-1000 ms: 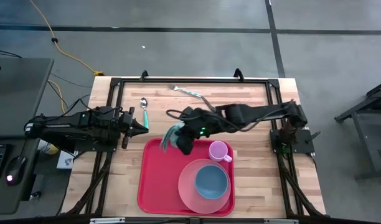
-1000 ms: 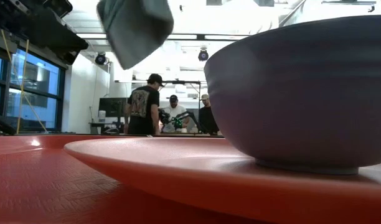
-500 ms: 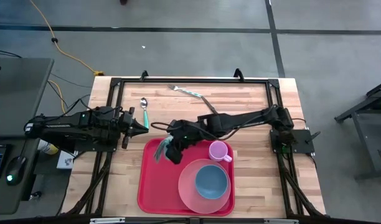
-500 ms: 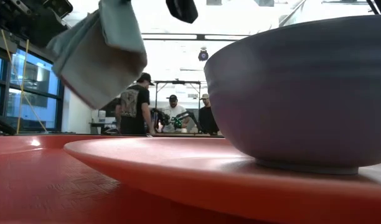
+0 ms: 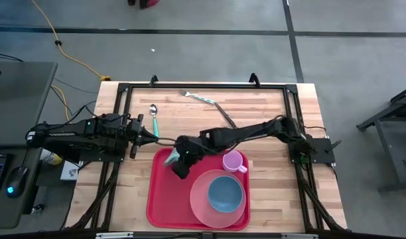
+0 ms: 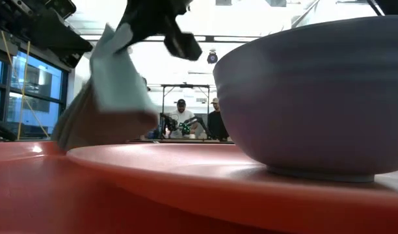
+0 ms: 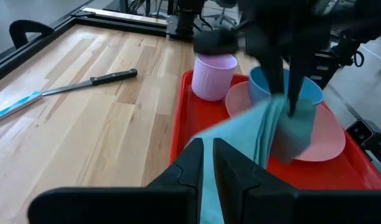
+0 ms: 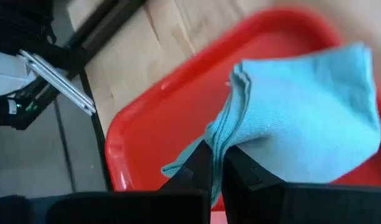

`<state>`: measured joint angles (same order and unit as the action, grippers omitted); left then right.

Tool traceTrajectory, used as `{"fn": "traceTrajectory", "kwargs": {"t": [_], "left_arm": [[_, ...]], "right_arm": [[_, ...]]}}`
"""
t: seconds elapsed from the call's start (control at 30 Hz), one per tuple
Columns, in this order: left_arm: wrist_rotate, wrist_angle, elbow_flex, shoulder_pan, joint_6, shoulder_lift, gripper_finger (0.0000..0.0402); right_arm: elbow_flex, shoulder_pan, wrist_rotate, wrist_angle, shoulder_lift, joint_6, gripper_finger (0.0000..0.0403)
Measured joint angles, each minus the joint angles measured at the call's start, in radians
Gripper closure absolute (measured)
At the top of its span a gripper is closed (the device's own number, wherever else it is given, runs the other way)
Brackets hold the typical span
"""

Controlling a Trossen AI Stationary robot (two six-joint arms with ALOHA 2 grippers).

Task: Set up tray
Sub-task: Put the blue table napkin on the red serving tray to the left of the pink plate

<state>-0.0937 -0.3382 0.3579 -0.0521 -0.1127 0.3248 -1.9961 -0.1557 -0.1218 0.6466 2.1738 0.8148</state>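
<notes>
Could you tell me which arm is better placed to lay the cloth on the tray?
The right. Its pincer is shut on the cloth just above the tray's far-left corner. The left pincer waits beside the tray, holding nothing.

right tool (image 5: 180, 161) clamped, arm outstretched; left tool (image 5: 150, 137) waits.

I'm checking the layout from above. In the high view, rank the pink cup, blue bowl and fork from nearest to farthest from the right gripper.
From the right gripper, over the tray's far-left corner:
1. Pink cup, to its side, on the tray.
2. Blue bowl, on the plate.
3. Fork, at the table's far edge.
</notes>
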Motion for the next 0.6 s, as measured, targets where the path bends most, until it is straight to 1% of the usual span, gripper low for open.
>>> {"fn": "traceTrajectory", "kwargs": {"t": [0.07, 0.2, 0.3, 0.47, 0.53, 0.6], "left_arm": [[0.0, 0.0, 0.0, 0.0, -0.001, 0.0, 0.0334], [0.0, 0.0, 0.0, 0.0, -0.001, 0.0, 0.0334], [0.0, -0.001, 0.0, 0.0, -0.013, 0.0, 0.0334], [0.0, -0.001, 0.0, 0.0, -0.023, 0.0, 0.0334], [0.0, -0.001, 0.0, 0.0, -0.023, 0.0, 0.0334], [0.0, -0.001, 0.0, 0.0, -0.023, 0.0, 0.0334]], "right_arm": [[0.001, -0.012, -0.035, -0.037, 0.022, 0.021, 0.0403], [0.0, -0.037, -0.143, -0.158, 0.04, 0.078, 0.0403], [0.0, -0.051, -0.176, -0.177, 0.04, 0.102, 0.0403], [0.0, -0.062, -0.18, -0.151, 0.039, 0.105, 0.0403], [0.0, -0.063, -0.147, -0.129, 0.041, 0.096, 0.0403], [0.0, -0.061, -0.089, -0.116, 0.045, 0.081, 0.0403]]}}
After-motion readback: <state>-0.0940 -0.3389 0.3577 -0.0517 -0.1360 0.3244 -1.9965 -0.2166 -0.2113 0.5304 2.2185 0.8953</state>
